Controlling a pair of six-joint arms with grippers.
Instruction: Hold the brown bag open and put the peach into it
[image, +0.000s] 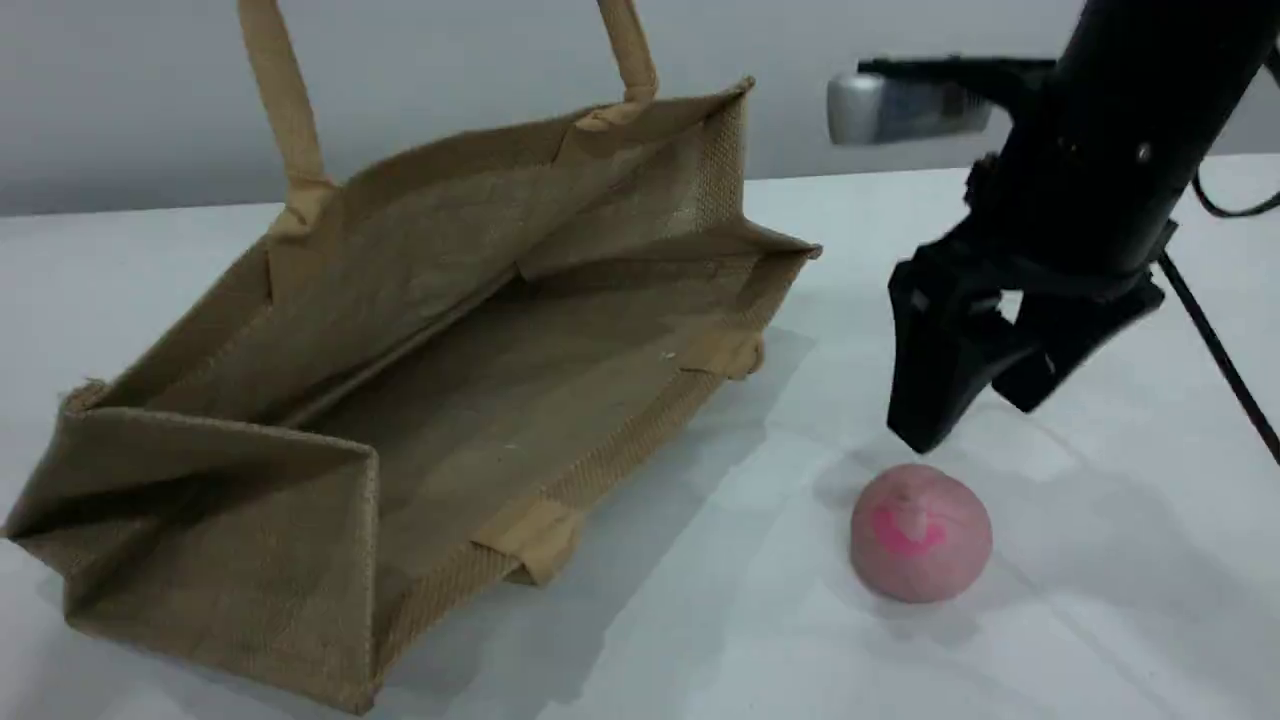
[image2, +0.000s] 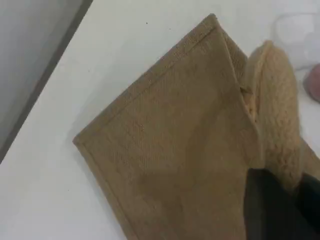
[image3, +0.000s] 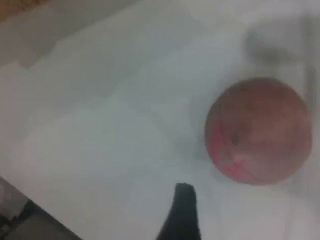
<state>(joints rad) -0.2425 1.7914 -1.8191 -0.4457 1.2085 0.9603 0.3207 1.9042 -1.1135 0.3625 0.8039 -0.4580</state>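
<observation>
Peach (image: 921, 533): resting on white table (image: 1100, 620), stem end and magenta blotch facing up, apart from all else. Located at roughly 4 o'clock from brown bag (image: 420, 400), nearer its right end.

Brown bag: standing on table at scene left, mouth wide open toward camera, interior bare. Rear handle (image: 285, 110) drawn straight up past top edge of scene view.

Right gripper (image: 985, 405): poised just above peach, at about 1 o'clock from it, jaws spread wide, holding nothing.

Left gripper (image2: 280, 205): seen only in left wrist view, clamped tight on beige handle above bag.
</observation>
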